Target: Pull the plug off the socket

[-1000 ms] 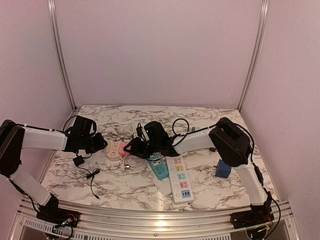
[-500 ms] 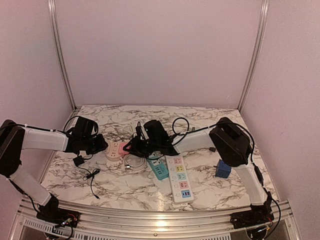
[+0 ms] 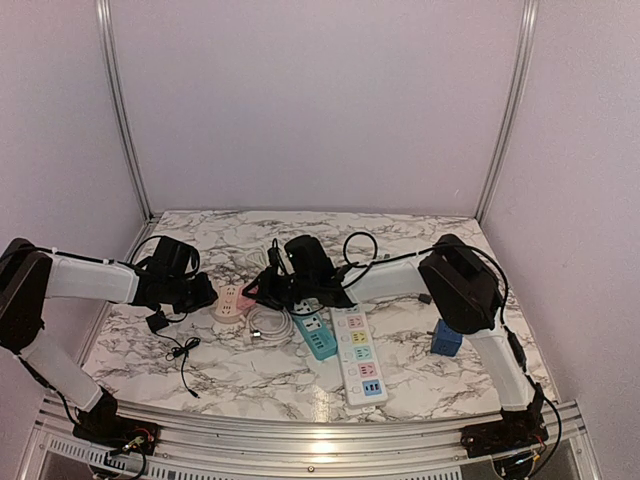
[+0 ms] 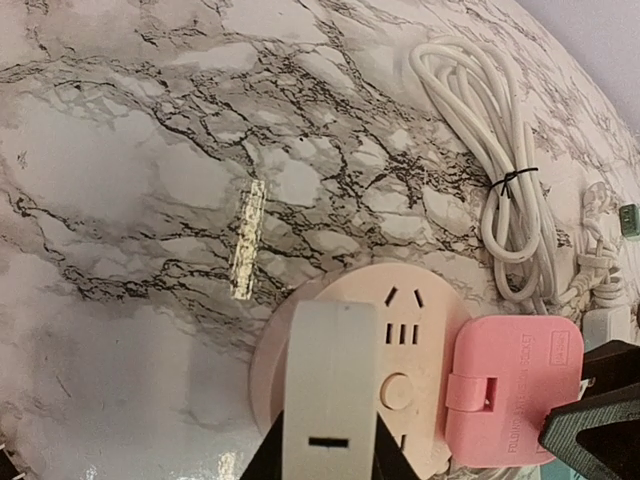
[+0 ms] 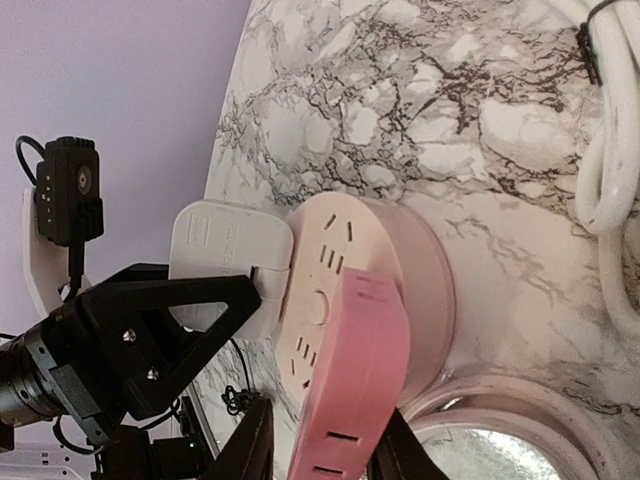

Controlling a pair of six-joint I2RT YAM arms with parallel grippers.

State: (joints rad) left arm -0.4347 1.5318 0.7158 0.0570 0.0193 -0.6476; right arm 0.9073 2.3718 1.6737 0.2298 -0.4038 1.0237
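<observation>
A round pale-pink socket (image 3: 228, 301) lies on the marble table, with a white plug (image 4: 335, 385) on its left side and a pink plug (image 5: 350, 390) on its right side. My left gripper (image 3: 203, 292) reaches in from the left and is part open around the white plug, which sits between its black fingers in the left wrist view (image 4: 328, 452). My right gripper (image 3: 262, 289) reaches in from the right and is closing on the pink plug (image 3: 247, 297), seen between its fingers in the right wrist view (image 5: 325, 445). Both plugs look seated against the socket (image 5: 375, 290).
A coiled white cable (image 3: 268, 325) lies just in front of the socket. A teal power strip (image 3: 318, 336) and a white power strip (image 3: 360, 365) lie right of centre. A blue cube (image 3: 446, 338) stands at the right. A small black adapter with a thin cable (image 3: 160, 323) lies at the left.
My right gripper has shifted a little left and closed further, while my left gripper has moved only slightly. The socket and plugs stay about where they were.
</observation>
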